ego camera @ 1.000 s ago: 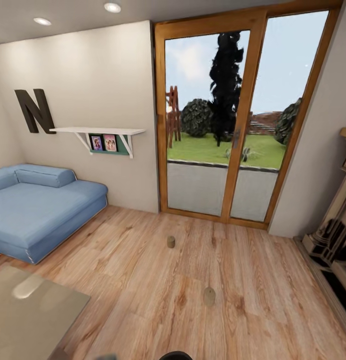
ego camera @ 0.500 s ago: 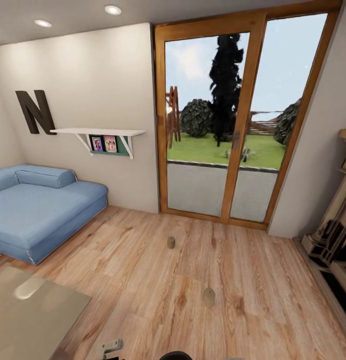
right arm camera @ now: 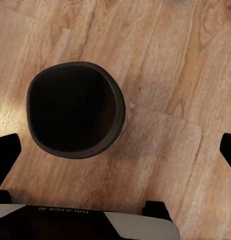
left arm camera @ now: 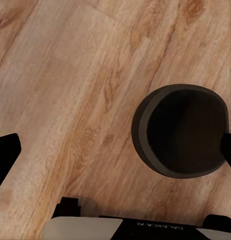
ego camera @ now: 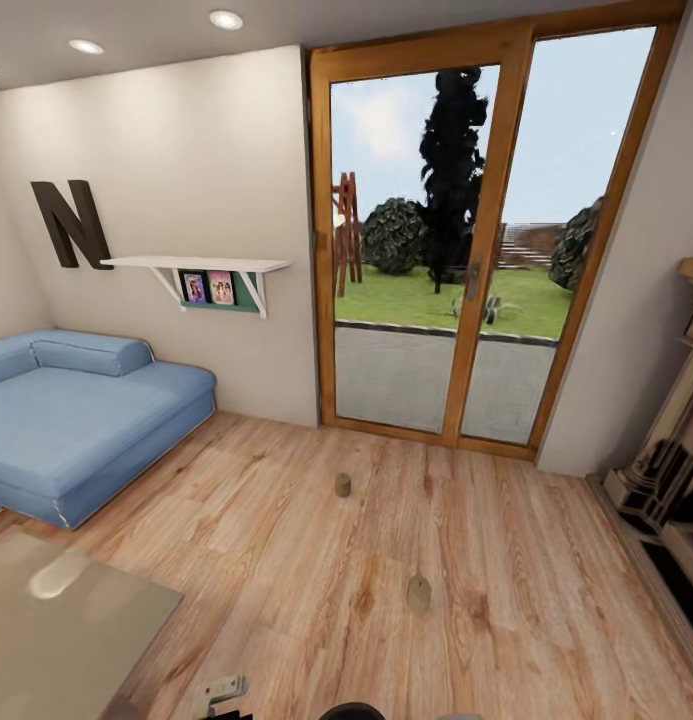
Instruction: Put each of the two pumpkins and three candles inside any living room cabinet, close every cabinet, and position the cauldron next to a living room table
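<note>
Two candles (ego camera: pixel 343 485) upright on wood floor (ego camera: pixel 286 560); cauldron (right arm camera: pixel 74 109) below; both grippers wide, empty

Blue sofa (ego camera: pixel 81 415) left, white shelf (ego camera: pixel 196 264) above, glass doors (ego camera: pixel 476 235) ahead, wood floor (ego camera: pixel 386 560) throughout.

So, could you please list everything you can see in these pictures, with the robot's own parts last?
candles: two, beige-tan, upright on the floor, one farther, one nearer
cauldron: one, black, on the floor below both wrist cameras
sofa: one, blue, left by the wall
glass table: one, greyish, lower left
shelf: one, white, on the wall, holding photos
letter N: one, dark, on the wall
glass door: one, wooden frame, facing the garden
fireplace: one, pale stone, right edge
floor: light wood planks
left gripper: black jaws spread, empty
right gripper: black jaws spread, empty
</note>
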